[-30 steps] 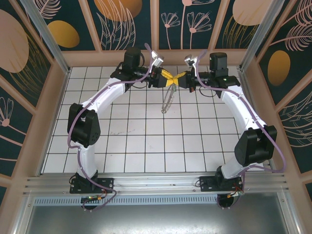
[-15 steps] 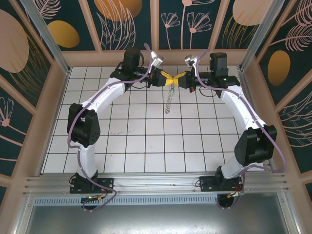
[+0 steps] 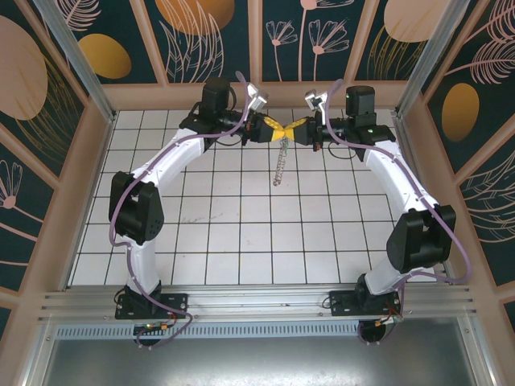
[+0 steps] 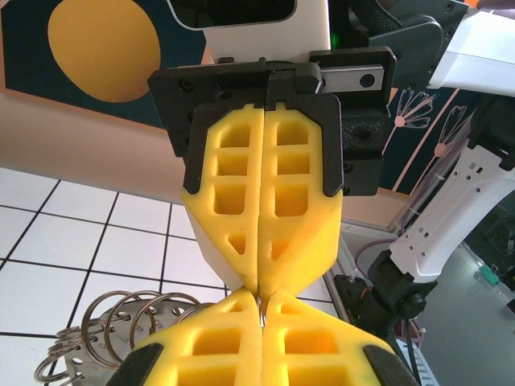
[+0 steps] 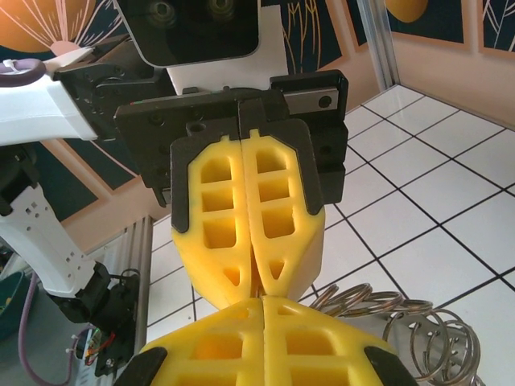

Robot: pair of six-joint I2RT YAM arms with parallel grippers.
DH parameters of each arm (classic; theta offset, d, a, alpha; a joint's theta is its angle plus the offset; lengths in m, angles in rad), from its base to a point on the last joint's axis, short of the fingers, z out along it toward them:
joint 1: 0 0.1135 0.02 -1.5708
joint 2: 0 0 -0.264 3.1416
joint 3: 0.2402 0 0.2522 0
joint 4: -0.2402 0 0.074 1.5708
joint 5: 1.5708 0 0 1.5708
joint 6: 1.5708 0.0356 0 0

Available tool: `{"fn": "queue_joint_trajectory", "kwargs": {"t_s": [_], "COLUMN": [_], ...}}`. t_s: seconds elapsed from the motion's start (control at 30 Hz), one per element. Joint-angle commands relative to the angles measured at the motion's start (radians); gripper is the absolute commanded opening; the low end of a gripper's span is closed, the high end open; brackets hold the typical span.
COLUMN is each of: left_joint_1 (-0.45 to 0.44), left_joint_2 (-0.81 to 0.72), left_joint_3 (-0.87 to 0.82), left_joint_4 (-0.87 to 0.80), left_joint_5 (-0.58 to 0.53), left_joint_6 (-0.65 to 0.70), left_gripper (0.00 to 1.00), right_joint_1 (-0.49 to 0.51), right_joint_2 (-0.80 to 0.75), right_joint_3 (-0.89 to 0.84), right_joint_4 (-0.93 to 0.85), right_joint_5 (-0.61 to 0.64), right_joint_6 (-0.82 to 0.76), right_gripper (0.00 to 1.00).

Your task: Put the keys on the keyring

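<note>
While both arms meet tip to tip above the far rows of the tiled tabletop [image 3: 241,233], the holdings stand as follows.

Left gripper [image 3: 275,129]: yellow fingers [image 4: 201,354] pressed fully together, no gap along the seam. In the left wrist view a thin sliver of grey metal sits between its tips, read as wire of the keyring.

Right gripper [image 3: 290,127]: likewise closed tight, its tips touching those of the left gripper. It appears to pinch the hoop at the same spot.

Keyring [image 3: 278,161]: clear of the tabletop, hanging edge-on as a narrow strand straight below the point where the grippers meet. Its fringe of small silvery rings [image 4: 80,354] bunches just beside and below the fingers.

Key: whether the green-headed key is on the hoop or elsewhere cannot be told from these views.

Progress, as a judgement:
- Done: the keyring is off the tabletop and pinched from both sides.
- Not confirmed: threading the key onto the hoop.
- Probably left: sliding the key on and setting the hoop back down.
</note>
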Motion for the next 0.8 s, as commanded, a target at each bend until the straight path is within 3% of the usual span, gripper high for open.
{"fn": "queue_joint_trajectory", "kwargs": {"t_s": [0.0,0.37,0.4,0.47,0.77], "left_joint_1": [-0.023,-0.022,-0.024,-0.023,-0.025], "left_joint_2": [-0.023,-0.029,-0.029,-0.033,-0.053], "left_joint_3": [-0.010,-0.016,-0.016,-0.019,-0.052], "left_joint_4": [0.001,0.000,-0.001,-0.003,0.018], "left_joint_5": [0.045,0.075,0.077,0.077,0.020], "left_joint_6": [0.001,0.001,-0.001,0.004,0.023], "left_gripper": [0.05,0.13,0.12,0.00,0.00], "right_joint_1": [0.009,0.008,0.008,0.008,0.004], "right_joint_2": [0.012,0.029,0.031,0.032,0.029], "right_joint_3": [0.024,0.033,0.035,0.035,0.033], "right_joint_4": [0.090,0.091,0.090,0.092,0.185], "right_joint_5": [-0.056,-0.058,-0.057,-0.058,-0.067], "right_joint_6": [0.016,0.021,0.021,0.021,0.112], "right_gripper": [0.00,0.00,0.00,0.00,0.00]}}
